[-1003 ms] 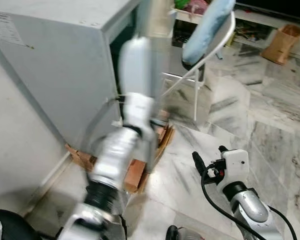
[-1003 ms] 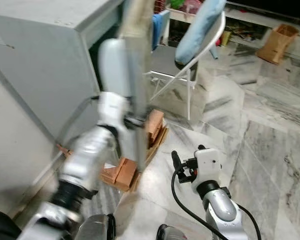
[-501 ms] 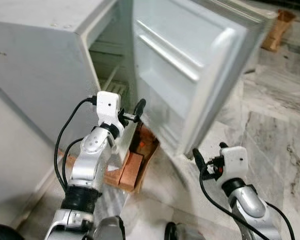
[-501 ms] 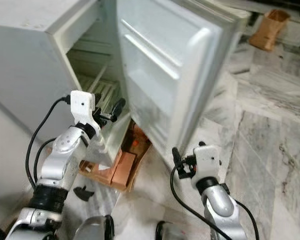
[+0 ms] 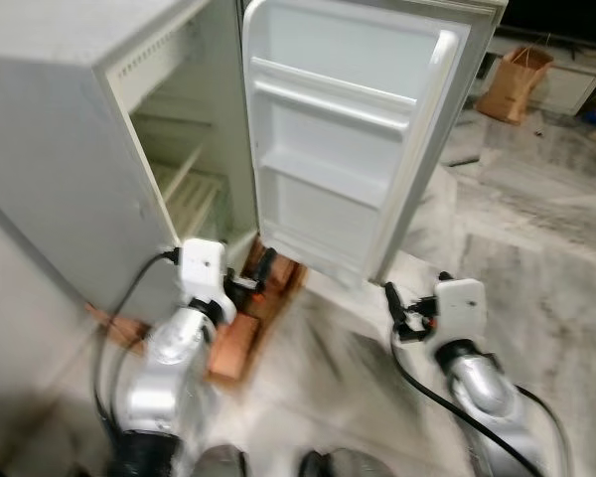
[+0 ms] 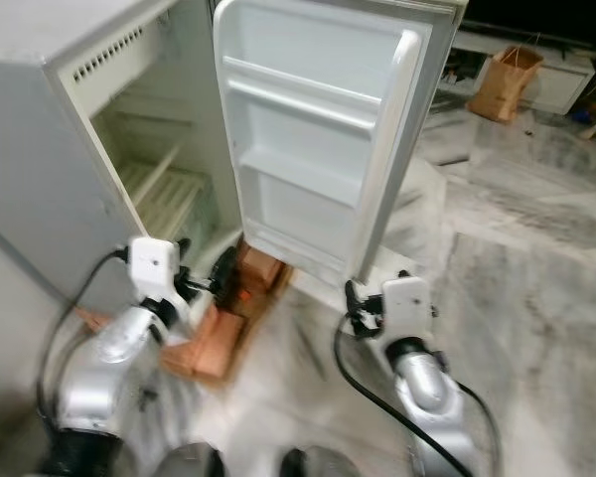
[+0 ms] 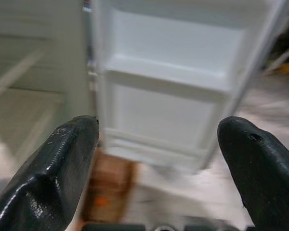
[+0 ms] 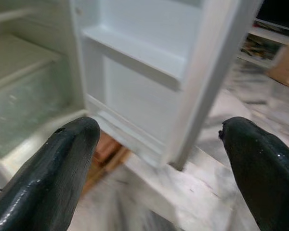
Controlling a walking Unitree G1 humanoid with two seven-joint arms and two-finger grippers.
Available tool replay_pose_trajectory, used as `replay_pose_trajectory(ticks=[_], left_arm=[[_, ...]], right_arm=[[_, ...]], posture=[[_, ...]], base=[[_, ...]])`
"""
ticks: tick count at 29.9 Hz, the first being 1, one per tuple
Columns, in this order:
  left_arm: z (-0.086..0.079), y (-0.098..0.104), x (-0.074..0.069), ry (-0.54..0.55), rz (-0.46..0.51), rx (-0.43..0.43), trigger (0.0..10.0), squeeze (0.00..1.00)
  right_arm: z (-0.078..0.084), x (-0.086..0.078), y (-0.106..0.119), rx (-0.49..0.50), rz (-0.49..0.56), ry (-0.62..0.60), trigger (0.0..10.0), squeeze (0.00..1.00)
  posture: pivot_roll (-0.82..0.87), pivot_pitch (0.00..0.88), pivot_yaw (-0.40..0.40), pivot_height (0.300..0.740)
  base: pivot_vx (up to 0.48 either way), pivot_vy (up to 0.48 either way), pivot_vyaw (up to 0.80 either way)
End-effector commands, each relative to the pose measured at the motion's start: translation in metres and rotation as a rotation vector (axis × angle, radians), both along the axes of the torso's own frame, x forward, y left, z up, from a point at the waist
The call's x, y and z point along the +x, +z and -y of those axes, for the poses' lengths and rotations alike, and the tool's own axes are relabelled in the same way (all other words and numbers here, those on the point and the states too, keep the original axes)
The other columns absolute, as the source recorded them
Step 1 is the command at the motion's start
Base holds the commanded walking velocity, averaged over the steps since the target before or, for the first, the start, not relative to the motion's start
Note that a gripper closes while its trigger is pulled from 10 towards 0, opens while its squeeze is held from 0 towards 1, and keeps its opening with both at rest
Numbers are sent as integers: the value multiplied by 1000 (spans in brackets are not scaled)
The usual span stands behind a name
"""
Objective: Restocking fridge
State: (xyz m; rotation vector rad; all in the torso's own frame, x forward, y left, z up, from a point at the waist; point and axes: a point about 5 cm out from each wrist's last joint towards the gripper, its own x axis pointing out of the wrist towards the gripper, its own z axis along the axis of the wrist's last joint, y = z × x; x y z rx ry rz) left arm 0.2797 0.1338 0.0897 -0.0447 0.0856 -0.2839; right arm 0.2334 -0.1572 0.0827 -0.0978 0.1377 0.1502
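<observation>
2 silver, segmented arms are showing, each carrying a white boxy wrist block trailing a looping black cable, the left gripper and right gripper each presenting 2 thick, matte black, lightly scuffed fingers.

light: even, soft indoor, source unclear | brightest: white plastic inner fridge door | blur: near marble floor smeared, possibly camera motion | wrist views: backgrounds soft, unfocused
</observation>
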Motion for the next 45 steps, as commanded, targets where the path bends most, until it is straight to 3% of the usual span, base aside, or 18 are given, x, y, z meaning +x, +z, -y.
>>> replay_pose_trajectory(ticks=[1,12,18,26,27,32,35,37,45], left_arm=[[-2,4,2,22,37,24,10000,0],[-1,0,4,2,38,70,10000,0],[2,-4,-1,-43,31,168,10000,0],[7,6,-5,-67,67,187,10000,0],[4,4,-8,-49,24,166,10000,0],[-2,-1,-15,3,36,210,10000,0],[-7,-7,-18,23,-3,199,10000,0],[-11,-12,-18,49,-43,196,10000,0],[-3,-7,-9,44,-22,183,10000,0]], right_arm=[[2,1,0,-12,-2,-13,10000,0],[1,6,-3,10,-26,-54,10000,0],[2,9,4,-29,10,-71,10000,0],[1,22,16,-28,48,-82,10000,0],[0,25,19,-30,60,-86,10000,0],[-6,27,26,-27,82,-71,10000,0],[-8,26,24,-7,72,-75,10000,0],[-8,26,21,1,63,-83,10000,0],[-7,28,19,24,53,-115,10000,0]], posture=[[80,40,1,740],[73,35,18,740],[70,38,28,740],[82,79,31,740],[84,84,32,740],[62,98,37,740],[47,91,51,740],[46,81,54,740],[32,68,55,740]], base=[[341,-334,0],[402,-195,-161],[444,0,-800],[445,0,-800],[465,0,-800],[477,0,-800],[480,0,-800],[480,0,-800],[480,0,-800]])
